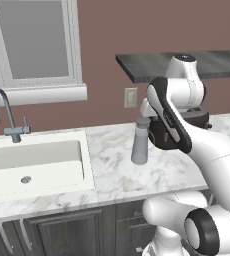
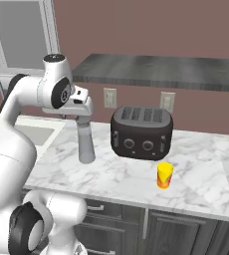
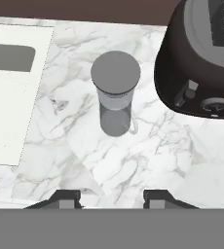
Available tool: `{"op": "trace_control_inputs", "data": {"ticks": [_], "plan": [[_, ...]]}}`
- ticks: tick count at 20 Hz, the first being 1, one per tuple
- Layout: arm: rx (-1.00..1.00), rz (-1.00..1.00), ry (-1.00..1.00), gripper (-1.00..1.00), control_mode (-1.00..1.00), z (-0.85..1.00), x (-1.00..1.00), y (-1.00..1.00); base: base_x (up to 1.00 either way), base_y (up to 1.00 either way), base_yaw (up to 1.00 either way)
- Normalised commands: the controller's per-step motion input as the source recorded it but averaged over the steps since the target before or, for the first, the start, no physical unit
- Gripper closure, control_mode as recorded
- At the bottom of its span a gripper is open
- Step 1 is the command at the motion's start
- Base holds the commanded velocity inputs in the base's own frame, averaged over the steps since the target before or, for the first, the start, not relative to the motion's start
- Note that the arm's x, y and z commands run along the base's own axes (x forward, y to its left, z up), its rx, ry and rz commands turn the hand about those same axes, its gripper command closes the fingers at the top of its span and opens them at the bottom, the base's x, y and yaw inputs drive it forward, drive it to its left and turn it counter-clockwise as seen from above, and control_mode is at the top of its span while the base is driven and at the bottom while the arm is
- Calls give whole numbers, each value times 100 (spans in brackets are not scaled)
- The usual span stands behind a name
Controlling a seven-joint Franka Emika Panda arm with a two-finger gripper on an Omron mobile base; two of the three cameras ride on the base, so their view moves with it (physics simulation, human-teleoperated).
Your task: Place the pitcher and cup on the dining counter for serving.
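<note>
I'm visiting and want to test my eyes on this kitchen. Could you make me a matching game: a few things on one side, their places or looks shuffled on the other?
Things:
1. pitcher
2. cup
3. toaster
4. faucet

Descriptions:
A. dark and boxy, slots on top, standing against the wall
B. curved grey pipe behind the sink
C. small and yellow, standing in front of the toaster
D. tall grey cylinder, upright on the marble between sink and toaster

Pairs: 1-D, 2-C, 3-A, 4-B
</note>
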Motion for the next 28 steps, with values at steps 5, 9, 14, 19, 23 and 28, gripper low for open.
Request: {"op": "trace_control_inputs", "data": {"ticks": [5, 9, 14, 19, 23, 28], "plan": [[0, 0, 0, -100, -100, -28, -1, 0, 0, 0, 0], [0, 0, 0, -100, -100, -45, 0, -17, 0, 0, 0], [0, 0, 0, -100, -100, -46, 0, -43, 0, 0, 0], [2, 1, 0, -100, -100, -30, 2, -20, 0, 0, 0], [0, 0, 0, -100, -100, -12, 13, 0, 0, 0, 0], [0, 0, 0, -100, -100, -14, 17, 2, 0, 0, 0]]}}
